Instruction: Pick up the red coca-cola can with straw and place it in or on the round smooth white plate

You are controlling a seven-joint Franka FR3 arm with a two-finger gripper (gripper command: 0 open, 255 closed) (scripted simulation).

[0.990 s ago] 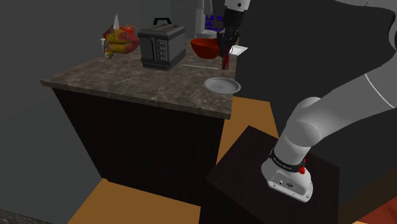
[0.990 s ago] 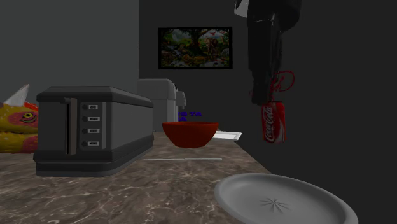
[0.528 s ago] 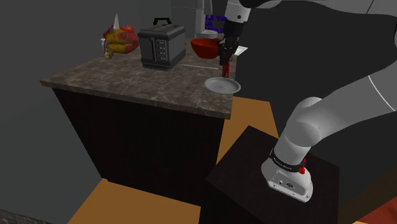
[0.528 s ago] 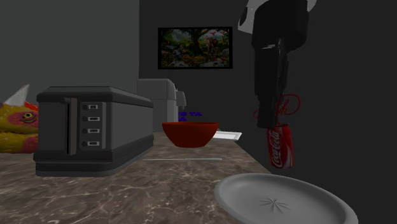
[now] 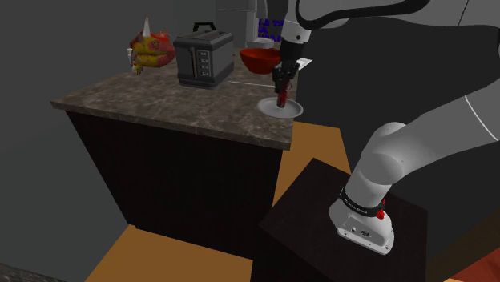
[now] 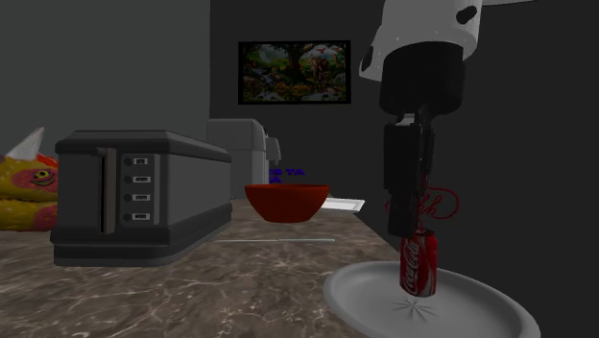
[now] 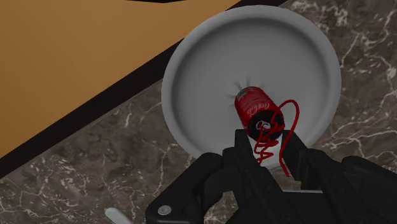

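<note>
Upper centre of the shoulder view, the black gripper [image 5: 281, 82] holds the red can [image 5: 282, 98] above the counter [image 5: 160, 108]. Lower right in the second exterior view, the can stands upright over the middle of the grey-white plate [image 6: 360, 293]. Seen from the wrist, both fingers [image 7: 245, 156] clasp the can's top.

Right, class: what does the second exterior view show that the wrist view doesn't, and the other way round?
Second exterior view: a toaster, a red bowl and a framed picture. Wrist view: the orange floor past the counter. Both: the can over the plate, at its middle, clasped by the end effector.
</note>
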